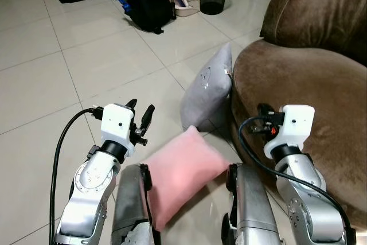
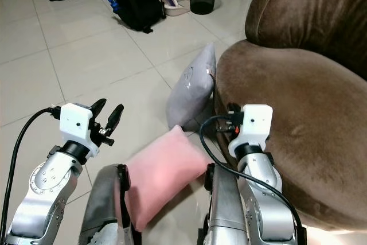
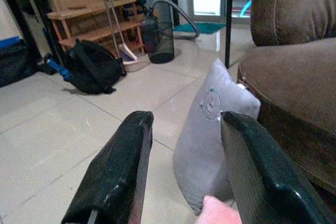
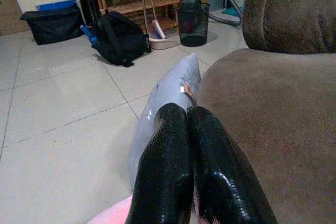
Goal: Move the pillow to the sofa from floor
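Pink pillow (image 1: 180, 173) is lying on the floor (image 1: 86, 73) just beside the sofa (image 1: 309, 90) front edge, grey pillow (image 1: 207, 87) leaning against the sofa behind it. Left gripper (image 1: 140, 116) is hovering wide apart; right gripper (image 4: 191, 166) is sitting with fingers pressed together, holding nothing.

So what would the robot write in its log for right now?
pink pillow: on floor | grey pillow: leaning on sofa | left claw: open, empty | right claw: shut, empty
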